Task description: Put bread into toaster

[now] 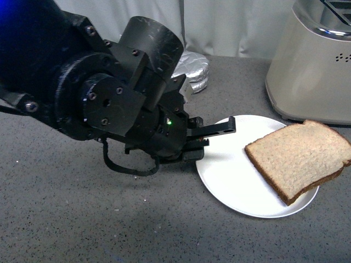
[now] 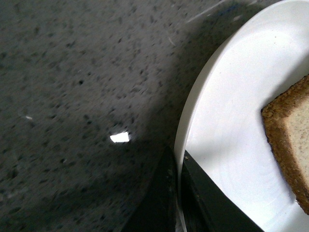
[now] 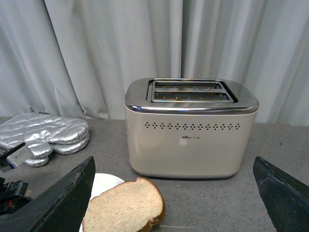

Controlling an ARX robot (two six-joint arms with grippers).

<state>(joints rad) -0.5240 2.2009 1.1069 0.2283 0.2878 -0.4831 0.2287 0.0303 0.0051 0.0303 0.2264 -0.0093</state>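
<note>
Here, left gripper astride plate rim.

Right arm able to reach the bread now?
Probably yes. The right end effector is open with the bread lying bare ahead of it; the left end effector grips the plate rim, clear of the bread.

So the tabletop is looking like dark grey stone, speckled all over with lighter and darker flecks, and it's running right back to the curtain. That curtain is hanging in long soft folds, pale grey-white, covering the whole back of the scene. Light is coming in pretty soft, a broad shadow is lying across the tabletop, and one small bright glint is shining off it.
</note>
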